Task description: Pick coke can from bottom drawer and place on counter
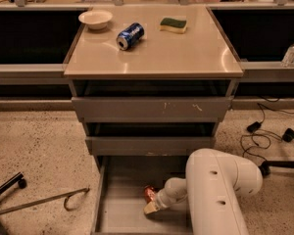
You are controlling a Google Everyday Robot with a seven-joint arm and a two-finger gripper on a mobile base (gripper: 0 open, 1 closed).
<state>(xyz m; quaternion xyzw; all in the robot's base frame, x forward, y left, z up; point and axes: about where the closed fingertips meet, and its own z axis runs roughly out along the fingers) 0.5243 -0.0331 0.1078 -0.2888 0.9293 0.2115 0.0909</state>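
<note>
The bottom drawer is pulled open at the foot of the grey cabinet. The red coke can lies on the drawer floor near its middle, partly hidden by my wrist. My gripper reaches down into the drawer from the right, right at the can. My white arm covers the drawer's right side. The beige counter tops the cabinet.
On the counter lie a blue soda can on its side, a white bowl at the back left and a green sponge at the back. A curved metal bar lies on the floor to the left. Cables lie to the right.
</note>
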